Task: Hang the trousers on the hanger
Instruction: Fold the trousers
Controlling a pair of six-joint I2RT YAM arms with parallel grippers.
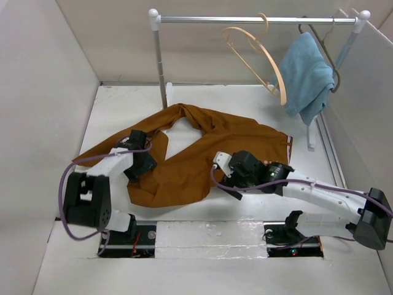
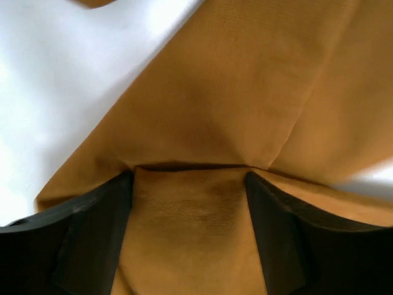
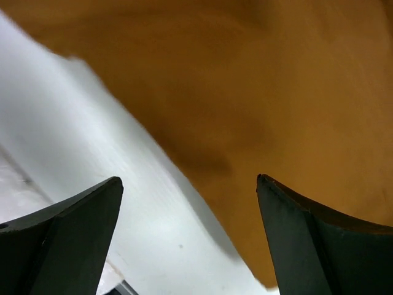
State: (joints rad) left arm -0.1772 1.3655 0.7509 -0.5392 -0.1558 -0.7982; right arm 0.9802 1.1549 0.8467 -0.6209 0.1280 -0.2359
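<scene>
The rust-brown trousers [image 1: 196, 147] lie spread and folded on the white table. The pale beige hanger [image 1: 261, 58] hangs by its hook on the metal rail at the back. My left gripper [image 1: 142, 167] is open and pressed down on the trousers' left part. In the left wrist view [image 2: 189, 175] a ridge of the cloth [image 2: 190, 215] lies between its spread fingers. My right gripper [image 1: 228, 181] is open at the trousers' near right edge. In the right wrist view [image 3: 189, 179] its fingers straddle that edge [image 3: 258, 123], with bare table under the left finger.
A light blue cloth [image 1: 305, 74] hangs on a thin dark grey hanger [image 1: 325, 37] at the right end of the rail [image 1: 245, 19]. The rack's posts [image 1: 161, 67] stand at the back. White walls close in left and right.
</scene>
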